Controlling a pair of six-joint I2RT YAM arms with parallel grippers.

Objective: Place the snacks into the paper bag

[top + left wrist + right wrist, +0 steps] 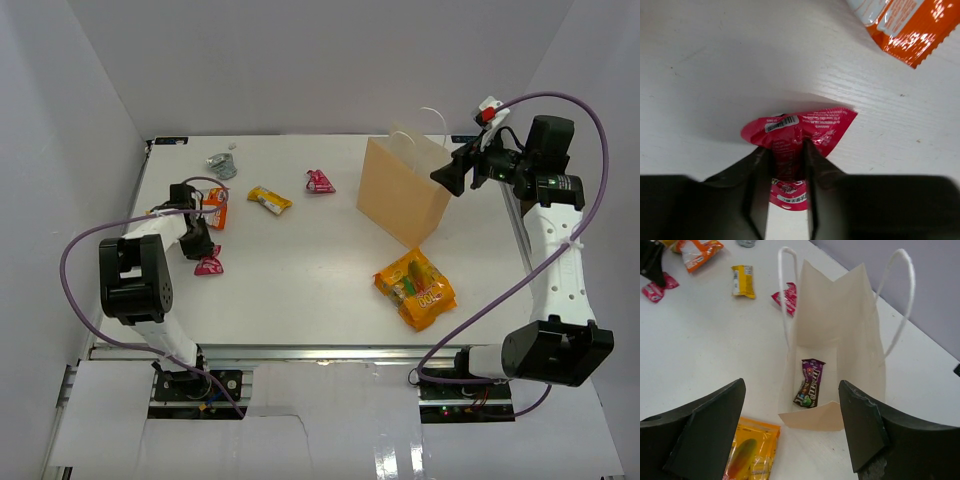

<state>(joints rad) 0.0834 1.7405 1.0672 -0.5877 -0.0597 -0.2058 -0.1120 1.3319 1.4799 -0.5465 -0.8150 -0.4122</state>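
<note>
My left gripper [786,145] is down on the table at the left and shut on a pink wrapper [805,127], pinching its middle; the same gripper [200,250] and wrapper [208,265] show from above. An orange-white bag [213,208] lies just beyond them. The tan paper bag [400,195] stands upright at the back right. My right gripper [791,385] hangs open above its mouth, holding nothing. A purple bar [810,382] lies on the floor of the paper bag [840,315]. A large orange bag [415,288] lies in front of the paper bag.
A yellow packet [270,200], a second pink wrapper [320,181] and a silver foil packet [221,165] lie across the back of the table. White walls close in the left, back and right sides. The paper bag's white cord handles [900,300] stick up.
</note>
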